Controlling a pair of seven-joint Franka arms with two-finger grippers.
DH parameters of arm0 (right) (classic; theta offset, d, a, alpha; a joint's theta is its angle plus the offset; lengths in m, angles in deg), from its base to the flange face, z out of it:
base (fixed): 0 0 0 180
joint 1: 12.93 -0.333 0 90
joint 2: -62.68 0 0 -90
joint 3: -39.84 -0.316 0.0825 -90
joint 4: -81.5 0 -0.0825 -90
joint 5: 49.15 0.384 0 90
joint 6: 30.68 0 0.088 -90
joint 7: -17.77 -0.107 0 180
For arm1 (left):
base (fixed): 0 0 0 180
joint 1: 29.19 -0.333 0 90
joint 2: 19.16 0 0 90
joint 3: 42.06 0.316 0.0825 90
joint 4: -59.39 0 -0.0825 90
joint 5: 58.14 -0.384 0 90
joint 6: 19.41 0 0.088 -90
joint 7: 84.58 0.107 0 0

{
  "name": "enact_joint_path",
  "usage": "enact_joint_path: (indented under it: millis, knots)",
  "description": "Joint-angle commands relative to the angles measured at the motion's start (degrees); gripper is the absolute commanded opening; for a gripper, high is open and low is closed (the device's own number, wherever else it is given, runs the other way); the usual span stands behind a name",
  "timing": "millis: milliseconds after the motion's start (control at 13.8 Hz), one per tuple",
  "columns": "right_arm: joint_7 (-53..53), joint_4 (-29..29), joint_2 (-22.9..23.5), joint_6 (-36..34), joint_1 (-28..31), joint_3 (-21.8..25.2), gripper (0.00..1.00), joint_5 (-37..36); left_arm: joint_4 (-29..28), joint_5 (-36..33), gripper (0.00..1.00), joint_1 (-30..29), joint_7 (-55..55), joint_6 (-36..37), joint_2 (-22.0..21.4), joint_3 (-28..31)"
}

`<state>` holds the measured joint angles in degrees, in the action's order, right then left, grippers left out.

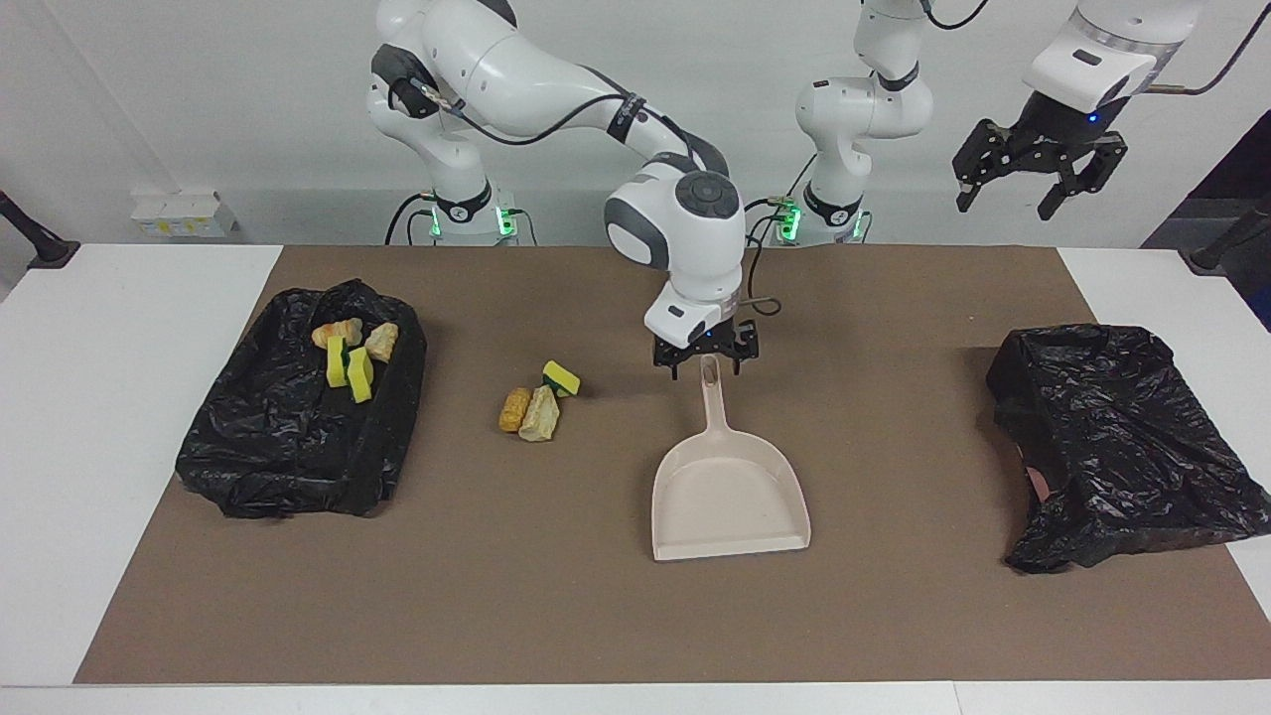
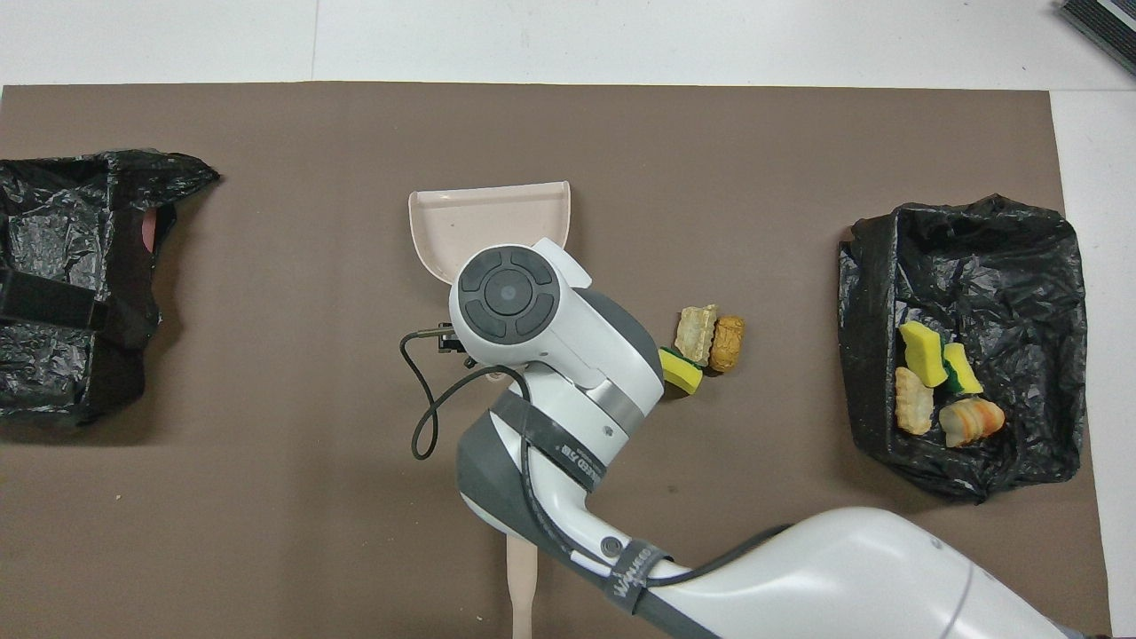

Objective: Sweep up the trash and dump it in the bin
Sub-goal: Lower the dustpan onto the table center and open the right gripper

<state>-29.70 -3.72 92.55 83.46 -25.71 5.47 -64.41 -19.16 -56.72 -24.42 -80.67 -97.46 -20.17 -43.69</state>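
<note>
The dustpan [image 1: 730, 497] lies flat mid-bench, its handle pointing toward the robots. The right gripper [image 1: 706, 361] hangs over the handle's tip with fingers spread, not gripping it. Three trash pieces [image 1: 536, 404] sit beside the dustpan; four more lie in the bin [image 1: 288, 437] at the right arm's end. The left gripper [image 1: 1038, 169] waits open, raised above the bench's other end.

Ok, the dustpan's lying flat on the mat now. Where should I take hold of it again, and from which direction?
Grip the beige dustpan by its narrow handle, coming straight down from above. It lies flat with the handle pointing toward the robots, slim enough to fit between the fingers, while the scoop is wide. The right tool already hangs open over the handle's end; the left tool waits, raised off the table.
</note>
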Motion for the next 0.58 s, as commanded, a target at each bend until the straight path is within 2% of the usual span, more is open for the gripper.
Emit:
enact_joint_path:
  millis: [0, 217, 434, 506]
  knots:
    - [1.94, -12.22, -13.13, -0.58, 2.67, -1.41, 1.00, 7.06, 0.15, -0.80, 1.00, -0.82, 0.23, 1.32, -0.57, -0.58]
    - [3.70, -22.50, -24.30, -2.35, 2.41, -1.49, 1.00, 16.12, -1.52, -0.72, 1.00, -0.73, -0.48, 0.35, -1.53, -0.75]
    - [7.81, -33.39, -33.27, -1.48, 1.80, -2.55, 1.00, 25.09, -4.59, -0.19, 1.00, -0.91, -1.18, -3.49, -2.33, -1.28]
    - [9.31, -35.35, -34.52, -1.56, 1.62, -3.25, 1.00, 28.33, -6.60, -0.19, 1.00, -0.82, -2.49, -5.60, -2.33, -1.80]
